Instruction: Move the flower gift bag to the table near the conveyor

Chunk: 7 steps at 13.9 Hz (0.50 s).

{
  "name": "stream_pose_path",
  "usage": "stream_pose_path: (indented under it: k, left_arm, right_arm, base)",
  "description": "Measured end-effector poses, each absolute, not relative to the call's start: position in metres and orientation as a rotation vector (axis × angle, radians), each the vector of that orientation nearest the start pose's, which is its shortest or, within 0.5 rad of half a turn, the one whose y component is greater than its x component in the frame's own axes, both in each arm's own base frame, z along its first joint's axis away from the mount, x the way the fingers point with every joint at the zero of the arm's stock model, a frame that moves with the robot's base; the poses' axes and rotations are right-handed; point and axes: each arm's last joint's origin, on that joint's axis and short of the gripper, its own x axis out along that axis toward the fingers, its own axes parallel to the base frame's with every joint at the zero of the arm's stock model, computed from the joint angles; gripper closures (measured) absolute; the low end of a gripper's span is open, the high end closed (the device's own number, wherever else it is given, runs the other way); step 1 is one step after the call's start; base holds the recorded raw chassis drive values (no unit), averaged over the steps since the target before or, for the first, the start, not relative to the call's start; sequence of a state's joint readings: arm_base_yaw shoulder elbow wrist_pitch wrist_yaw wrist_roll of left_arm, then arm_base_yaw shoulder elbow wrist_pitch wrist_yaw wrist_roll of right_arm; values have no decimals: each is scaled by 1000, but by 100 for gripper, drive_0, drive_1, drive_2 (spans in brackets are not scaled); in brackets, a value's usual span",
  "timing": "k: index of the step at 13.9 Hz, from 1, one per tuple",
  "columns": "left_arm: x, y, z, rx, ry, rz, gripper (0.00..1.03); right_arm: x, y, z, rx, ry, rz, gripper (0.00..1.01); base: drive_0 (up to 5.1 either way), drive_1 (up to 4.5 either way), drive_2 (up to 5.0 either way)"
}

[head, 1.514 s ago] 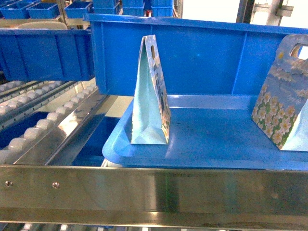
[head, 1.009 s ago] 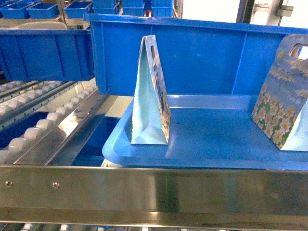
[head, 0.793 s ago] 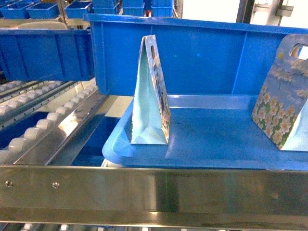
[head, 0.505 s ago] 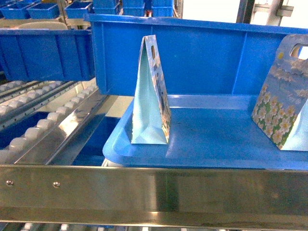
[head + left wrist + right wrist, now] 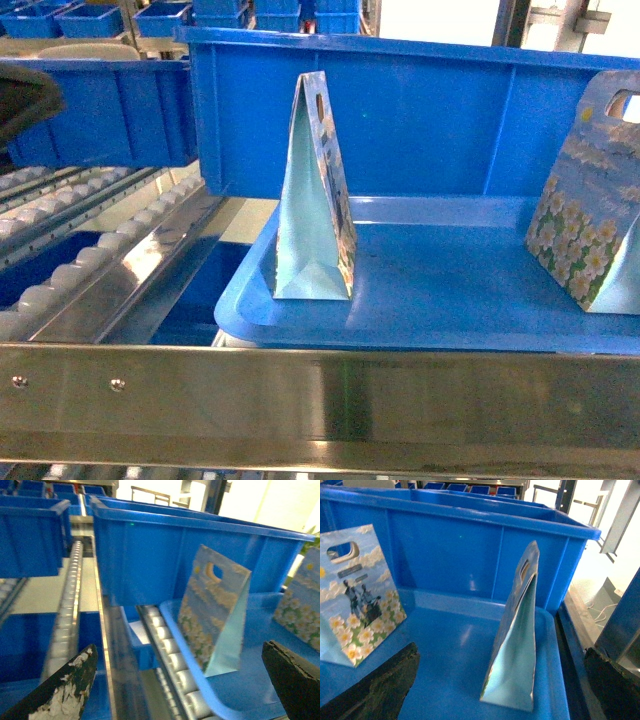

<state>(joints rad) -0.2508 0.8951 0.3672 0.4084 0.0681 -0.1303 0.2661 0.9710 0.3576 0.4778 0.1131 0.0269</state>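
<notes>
- Head view: a pale blue paper gift bag printed with white flowers (image 5: pixel 315 195) stands upright, seen edge-on, on the floor of a large blue plastic bin (image 5: pixel 440 290), near its left end. A second flower-printed gift bag (image 5: pixel 590 200) stands near the right edge of the picture on the same bin floor, well apart from the first. The bin rests on the stainless-steel roller conveyor (image 5: pixel 110 270), whose rows of small white rollers run along the left, and a bright steel rail (image 5: pixel 320 400) crosses the foreground. A dark shape shows at the left edge; neither pincer can be made out here.
- Left wrist view: the left pincer (image 5: pixel 175 685) is spread wide, its two dark, scuffed fingertips (image 5: pixel 65 690) at the lower corners, holding nothing. The first gift bag (image 5: pixel 215 612) stands between them farther off, not touched, its cut-out handle up, just inside the bin's edge above the rollers.
- Right wrist view: the right pincer (image 5: pixel 500 685) is likewise spread and empty, dark fingertips (image 5: pixel 380 685) low at both sides. The first bag (image 5: pixel 357 592) stands at the left and the second bag (image 5: pixel 517 635) edge-on at the right, both upright on the blue bin floor (image 5: pixel 450 640), apart from each other.
</notes>
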Motion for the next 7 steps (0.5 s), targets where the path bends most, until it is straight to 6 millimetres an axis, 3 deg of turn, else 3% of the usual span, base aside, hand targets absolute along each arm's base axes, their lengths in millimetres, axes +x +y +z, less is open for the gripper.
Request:
stream_pose_path:
  k: [3, 7]
  left_arm:
    - [208, -81, 247, -148, 170, -366, 5]
    - [209, -81, 246, -158, 185, -356, 5]
  right_arm:
    - [222, 42, 240, 9, 92, 133, 3]
    - [225, 41, 240, 10, 99, 150, 3]
  base:
    - [0, 0, 0]
    - [0, 0, 0]
